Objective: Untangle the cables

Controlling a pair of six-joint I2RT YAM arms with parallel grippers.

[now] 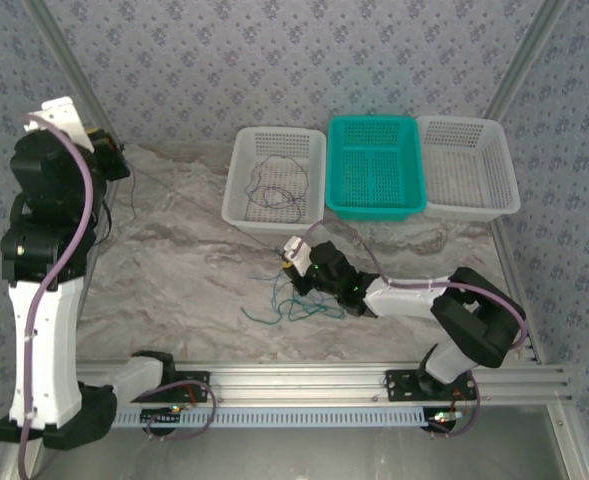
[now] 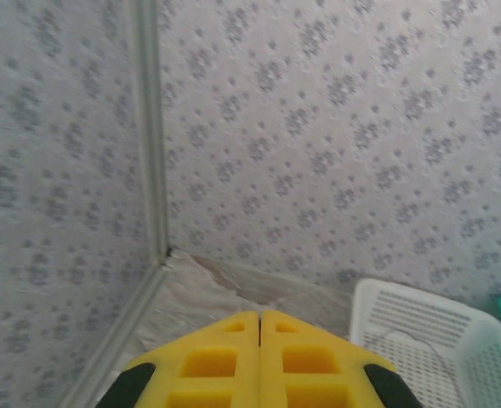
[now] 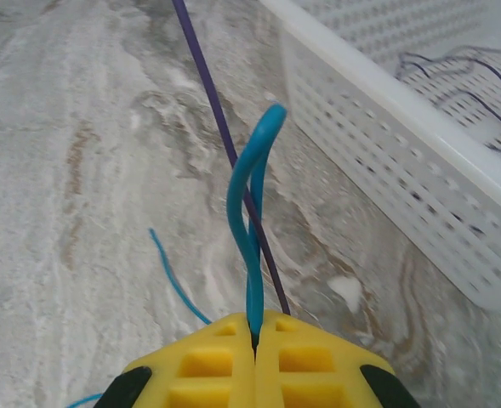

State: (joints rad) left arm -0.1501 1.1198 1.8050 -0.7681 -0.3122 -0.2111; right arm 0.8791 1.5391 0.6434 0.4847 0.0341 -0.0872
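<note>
Right gripper (image 3: pixel 256 327): pads pressed together, pinching a bight of the blue cable (image 3: pixel 252 204), which stands up from the seam as a narrow loop; in the top view this gripper (image 1: pixel 296 252) sits low at mid-table, just in front of the baskets
Why that hold: a pinch on the bend gives one strand to draw away from the heap, I judge
Dark purple cable (image 3: pixel 220 127): crosses behind the blue loop and runs down to the pad edge; whether it is caught in the pinch too, I cannot tell
Risk: if both are clamped, a pull would drag the crossing along instead of opening it
Rest of the tangle: blue and teal-green cable (image 1: pixel 264 319) strands lie in loose squiggles on the table (image 1: pixel 174 260), just below the right gripper
Dark loops (image 1: pixel 274 185): lie inside the left white basket (image 1: pixel 236 170), apart from the heap, which suggests one basket per cable
Teal basket (image 1: pixel 374 205) and right white basket (image 1: pixel 504 190): side by side beyond, probably meant for the blue and teal-green strands
Left gripper (image 2: pixel 259 319): pads shut on the dark purple cable, raised at the far left (image 1: pixel 109 150) and facing the wall, drawing that cable out
Progress: roughly a third, by my guess
</note>
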